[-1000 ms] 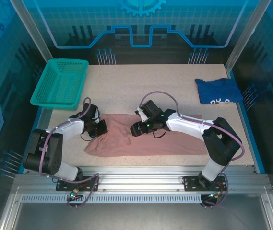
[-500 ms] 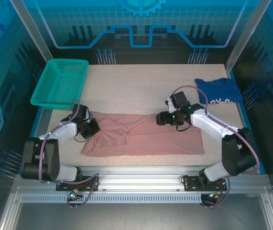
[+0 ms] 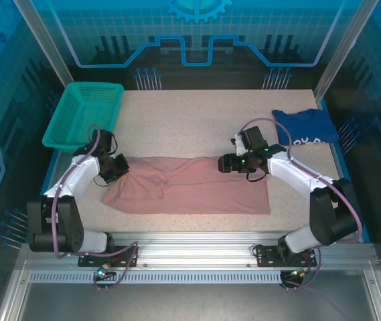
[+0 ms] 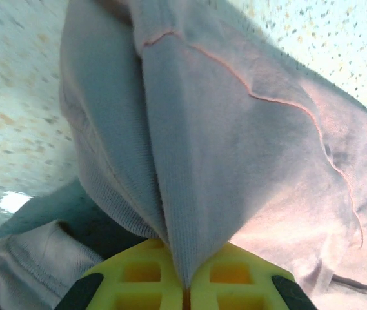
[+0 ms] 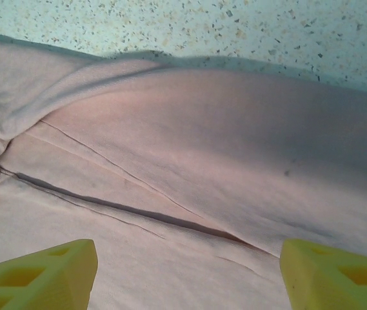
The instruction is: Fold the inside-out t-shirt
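Note:
The dusty pink inside-out t-shirt (image 3: 190, 187) lies as a long flat band across the front of the table. My left gripper (image 3: 115, 167) sits at its left end, shut on a pinched fold of the pink cloth (image 4: 189, 194), which rises in a taut ridge from between the yellow fingers (image 4: 138, 278). My right gripper (image 3: 225, 164) hovers over the shirt's upper edge right of the middle. It is open: the two yellow fingertips (image 5: 41, 271) stand far apart above smooth cloth (image 5: 189, 168) with a long crease, and nothing is between them.
A teal basket (image 3: 86, 114) stands at the back left. A dark blue shirt with white print (image 3: 305, 126) lies at the back right, close behind the right arm. The speckled tabletop (image 3: 190, 120) stretches behind the pink shirt.
The left gripper has pulled the shirt's left end further left and back, and the whole shirt has slid left and stretched flatter. The right gripper went from mid-shirt to the right and has since stayed put.

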`<state>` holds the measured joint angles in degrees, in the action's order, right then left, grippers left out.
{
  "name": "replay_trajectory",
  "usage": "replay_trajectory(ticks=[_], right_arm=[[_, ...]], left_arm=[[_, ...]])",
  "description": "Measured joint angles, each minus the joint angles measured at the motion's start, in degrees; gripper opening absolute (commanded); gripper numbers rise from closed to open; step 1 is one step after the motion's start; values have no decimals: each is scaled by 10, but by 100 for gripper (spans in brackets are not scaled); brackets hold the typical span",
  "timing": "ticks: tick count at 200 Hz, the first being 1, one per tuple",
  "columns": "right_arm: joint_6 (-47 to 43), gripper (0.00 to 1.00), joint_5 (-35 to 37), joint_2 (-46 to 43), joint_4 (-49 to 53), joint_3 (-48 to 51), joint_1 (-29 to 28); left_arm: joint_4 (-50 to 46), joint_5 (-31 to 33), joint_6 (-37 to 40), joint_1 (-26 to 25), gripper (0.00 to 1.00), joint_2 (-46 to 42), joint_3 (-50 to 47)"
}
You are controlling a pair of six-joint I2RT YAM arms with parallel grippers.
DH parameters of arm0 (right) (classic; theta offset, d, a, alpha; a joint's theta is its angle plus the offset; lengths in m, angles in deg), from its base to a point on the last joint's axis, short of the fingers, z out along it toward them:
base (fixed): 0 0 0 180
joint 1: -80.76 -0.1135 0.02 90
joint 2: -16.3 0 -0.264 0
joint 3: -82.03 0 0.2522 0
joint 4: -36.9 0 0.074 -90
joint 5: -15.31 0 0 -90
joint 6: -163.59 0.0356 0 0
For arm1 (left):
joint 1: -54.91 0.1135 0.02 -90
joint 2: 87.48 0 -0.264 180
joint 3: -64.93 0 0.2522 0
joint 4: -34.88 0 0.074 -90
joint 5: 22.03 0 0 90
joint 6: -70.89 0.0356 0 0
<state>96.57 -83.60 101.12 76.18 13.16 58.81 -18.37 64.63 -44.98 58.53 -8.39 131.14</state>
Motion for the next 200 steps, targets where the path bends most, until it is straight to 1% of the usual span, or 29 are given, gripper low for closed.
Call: replay_trajectory(ticks=[41,76,111,153,200], right_arm=[[-10,75,-2,1,-2,0,14],[-21,75,1,17,10,0,28],[-23,73,-2,43,15,-1,28],[-27,71,-2,71,22,-1,29],[-27,71,-2,82,39,-2,30]], left_arm=[[-58,50,63,23,0,-1,41],[-85,76,89,37,0,-1,56],[-104,62,93,34,0,-8,71],[-128,36,92,8,0,-52,74],[-143,20,89,2,0,-79,83]])
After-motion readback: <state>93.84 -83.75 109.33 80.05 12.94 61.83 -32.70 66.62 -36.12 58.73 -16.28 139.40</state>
